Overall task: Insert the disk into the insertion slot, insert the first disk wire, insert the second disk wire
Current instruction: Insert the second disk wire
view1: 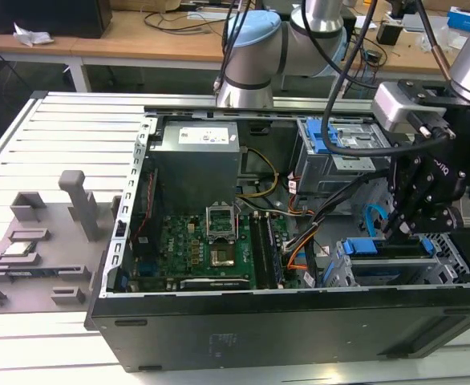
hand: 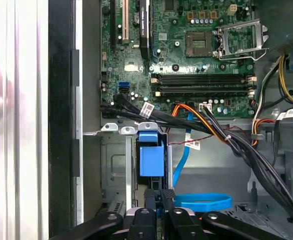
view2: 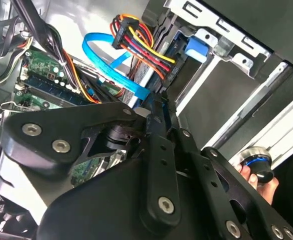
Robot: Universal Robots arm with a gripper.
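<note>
One disk (view1: 387,249) is sitting in the slot (view1: 451,269) at the case's corner on the exterior view's right. We are holding our hand (view1: 401,230), fingers pressed together, right over its blue-edged end, beside the loose blue cable (view1: 371,218).

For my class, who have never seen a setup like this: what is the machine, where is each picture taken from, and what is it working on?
The machine is a grey-and-blue jointed robot arm ending in a black gripper, a mechanical hand. The exterior view looks from outside at an open black desktop computer case lying on a slatted metal table. The two wrist views come from cameras riding on the arm. Inside the case sit a green circuit board and bundled wires. The gripper reaches down over the low silver-grey metal drive bay, where the disk's bright blue plastic carrier sits. In both wrist views its fingers meet on something thin beside a flat blue cable.
</note>
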